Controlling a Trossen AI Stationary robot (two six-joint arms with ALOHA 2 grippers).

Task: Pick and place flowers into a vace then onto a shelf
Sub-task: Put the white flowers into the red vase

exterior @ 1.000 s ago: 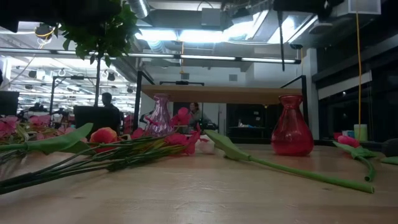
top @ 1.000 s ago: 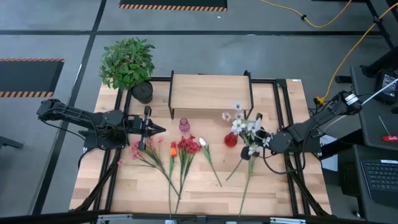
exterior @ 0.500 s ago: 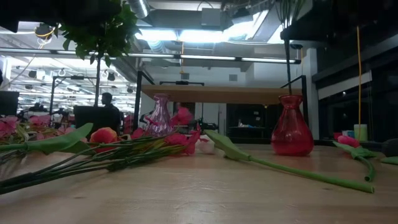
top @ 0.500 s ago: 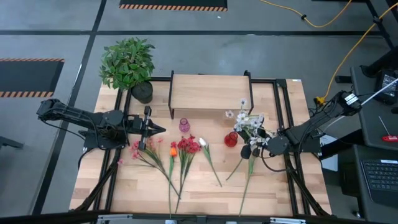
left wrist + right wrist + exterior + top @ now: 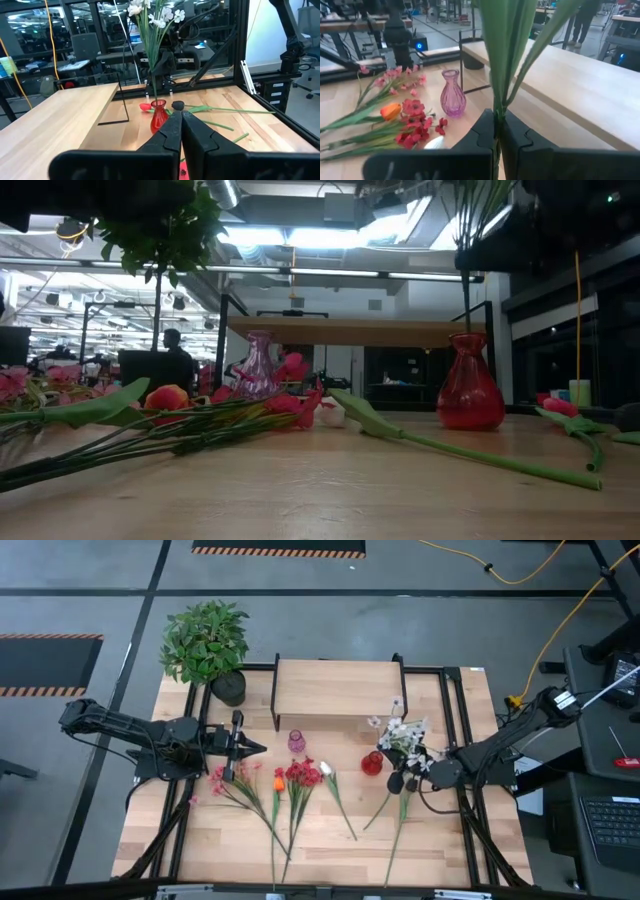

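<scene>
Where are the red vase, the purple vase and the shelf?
red vase (image 5: 470, 396), low view, on its round belly.
purple vase (image 5: 453, 101), right wrist view, on its body.
shelf (image 5: 338, 690), high view, on its bare wooden top.

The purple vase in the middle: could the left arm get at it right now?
Probably yes. The left gripper is shut and empty, pointing toward the purple vase with bare table between them. The right gripper is busy, shut on white flowers over the red vase.
</scene>
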